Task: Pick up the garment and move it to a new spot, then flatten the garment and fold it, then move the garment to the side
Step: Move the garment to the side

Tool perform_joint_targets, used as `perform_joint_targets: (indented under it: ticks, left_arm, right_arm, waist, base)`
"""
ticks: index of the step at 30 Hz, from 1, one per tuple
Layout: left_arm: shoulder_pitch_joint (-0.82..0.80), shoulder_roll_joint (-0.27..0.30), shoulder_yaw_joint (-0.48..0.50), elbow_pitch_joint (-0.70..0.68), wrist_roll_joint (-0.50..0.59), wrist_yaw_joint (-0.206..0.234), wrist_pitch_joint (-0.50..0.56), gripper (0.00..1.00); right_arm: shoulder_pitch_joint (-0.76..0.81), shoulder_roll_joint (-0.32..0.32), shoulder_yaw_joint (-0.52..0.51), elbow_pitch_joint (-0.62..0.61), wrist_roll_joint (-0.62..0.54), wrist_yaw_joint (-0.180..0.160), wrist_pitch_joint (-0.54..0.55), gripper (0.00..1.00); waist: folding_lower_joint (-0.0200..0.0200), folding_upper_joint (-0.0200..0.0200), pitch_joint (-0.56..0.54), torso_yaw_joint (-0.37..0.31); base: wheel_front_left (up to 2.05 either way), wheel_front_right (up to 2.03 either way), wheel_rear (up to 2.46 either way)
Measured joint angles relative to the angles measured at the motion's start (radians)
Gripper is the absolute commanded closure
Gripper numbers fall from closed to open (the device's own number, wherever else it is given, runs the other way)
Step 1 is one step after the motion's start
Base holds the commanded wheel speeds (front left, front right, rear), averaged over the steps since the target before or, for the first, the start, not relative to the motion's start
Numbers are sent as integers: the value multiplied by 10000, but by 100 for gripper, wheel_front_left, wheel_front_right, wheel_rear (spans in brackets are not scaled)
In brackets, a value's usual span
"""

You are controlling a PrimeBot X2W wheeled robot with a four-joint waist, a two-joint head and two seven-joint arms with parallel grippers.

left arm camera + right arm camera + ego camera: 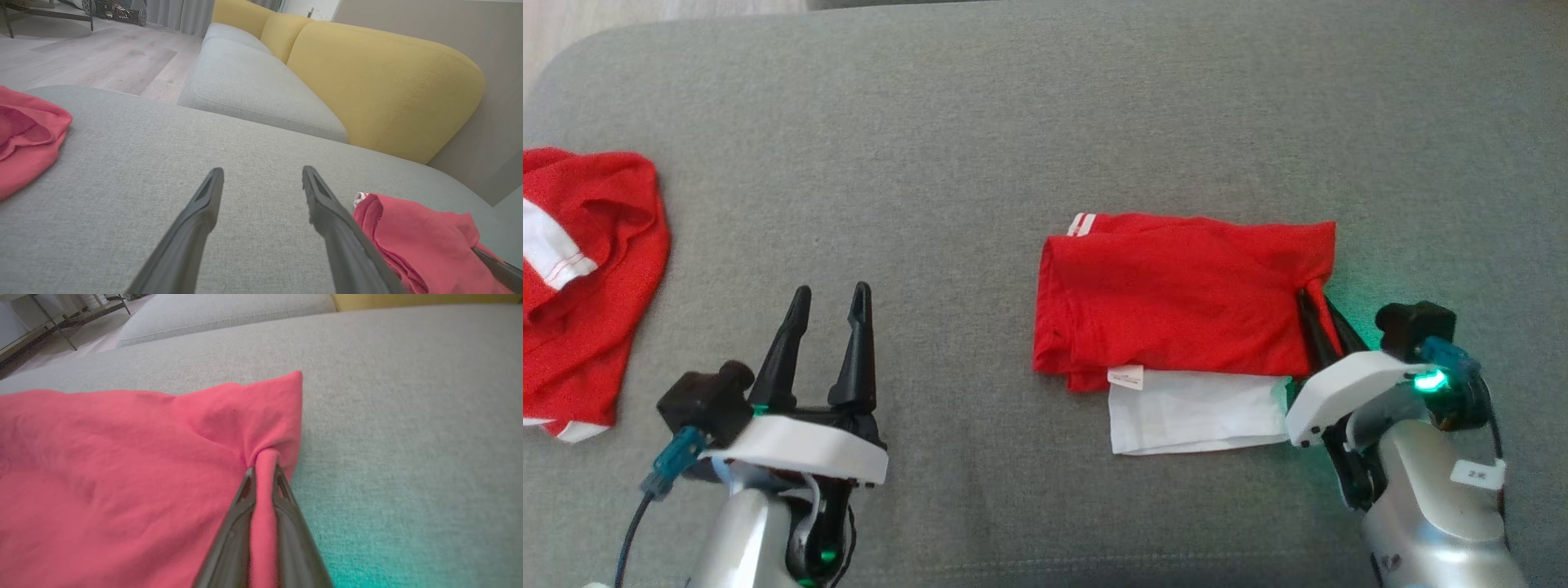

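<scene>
The garment is a red shirt folded into a rough rectangle on the grey cushion, right of centre, with a white layer showing along its near edge. My right gripper is shut on the garment's right edge; the right wrist view shows a pinch of red cloth squeezed between the two dark fingers. My left gripper hovers open over bare cushion, well to the left of the garment, with nothing between its fingers. The garment's left end appears beside the left gripper's right finger.
A second red and white garment lies crumpled at the cushion's far left edge. A grey seat with yellow back cushions stands beyond. Wooden floor lies past the cushion's far left corner.
</scene>
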Motion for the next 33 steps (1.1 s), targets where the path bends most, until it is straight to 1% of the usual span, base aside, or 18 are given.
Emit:
perform_joint_targets:
  ticks: [3,6,9,13,16,20,22,25,28,33]
  left_arm:
    - [-1,-2,19,4,0,0,0,0]
    - [-1,-2,38,-2,0,-4,0,0]
    - [-11,-2,46,-12,12,-10,0,0]
    - [-195,-2,50,-38,121,-98,0,0]
    - [-392,-2,46,-90,217,-142,0,0]
    - [-648,-4,50,-142,278,-186,-2,0]
    - [-777,-2,50,-146,326,-224,-2,0]
    - [-921,-4,58,-163,368,-272,-2,0]
    - [-981,-6,92,-184,368,-316,-2,0]
    - [-981,-6,165,-176,368,-320,-2,0]
  right_arm:
    - [-62,-194,366,-13,-483,2,-313,100]
    - [-315,-681,723,-163,-840,2,-472,100]
    - [-758,-1442,949,-431,-1041,2,-479,100]
    - [-1461,-2696,1127,-773,-999,2,-196,100]
    - [-1983,-3605,1126,-838,-698,2,119,100]
    - [-2623,-4399,740,-713,-176,2,548,100]
    - [-2885,-4592,441,-617,94,2,717,100]
    - [-3118,-4719,-96,-512,117,2,961,100]
    - [-3210,-4723,-769,-359,21,2,1221,100]
    - [-3205,-4644,-1137,-401,-167,2,1342,100]
  waist:
    - [0,0,-22,-133]
    - [0,0,-11,-322]
    - [0,0,60,-536]
    - [0,0,310,-785]
    - [0,0,591,-930]
    - [0,0,1031,-1063]
    - [0,0,1264,-1101]
    - [1,0,1566,-1127]
    - [1,0,1776,-1131]
    - [0,0,1845,-1106]
  base:
    - [0,0,0]
    - [0,0,0]
    - [0,0,0]
    - [0,0,0]
    - [0,0,0]
    - [0,0,0]
    - [0,0,0]
    - [0,0,0]
    - [0,0,0]
    - [0,0,0]
